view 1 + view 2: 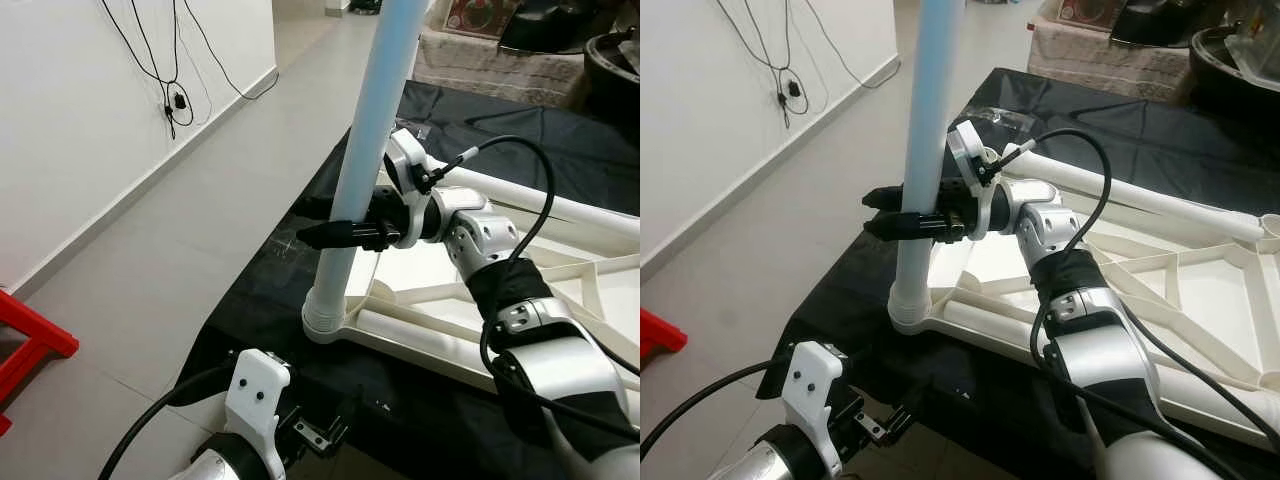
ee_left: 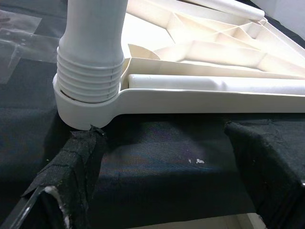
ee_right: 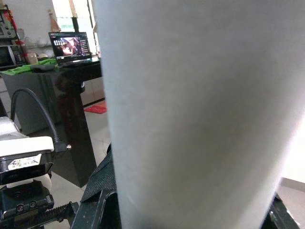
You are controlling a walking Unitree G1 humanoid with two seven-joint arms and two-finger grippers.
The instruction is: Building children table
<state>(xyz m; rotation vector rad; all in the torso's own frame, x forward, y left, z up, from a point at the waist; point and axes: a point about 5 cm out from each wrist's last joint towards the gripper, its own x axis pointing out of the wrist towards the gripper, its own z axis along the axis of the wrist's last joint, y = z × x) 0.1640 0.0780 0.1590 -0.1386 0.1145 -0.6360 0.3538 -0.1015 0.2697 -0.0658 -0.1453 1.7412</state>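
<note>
The left gripper (image 1: pixel 325 432) is hanging low, nearest the camera, just off the near edge of the black cloth (image 1: pixel 260 310) — its fingers are spreading apart, holding nothing, probably waiting to steady the work. Beyond it, the upturned white tabletop (image 1: pixel 1200 300) is lying on the cloth with its ribbed underside facing up, so the sockets are reachable. At its near corner the pale blue table leg (image 1: pixel 365 150) is standing upright in the corner socket (image 2: pixel 88 102), its threaded end partly showing — apparently being screwed home. The right gripper (image 1: pixel 902 210) is pinching the leg low on its shaft, likely for turning leverage.
</note>
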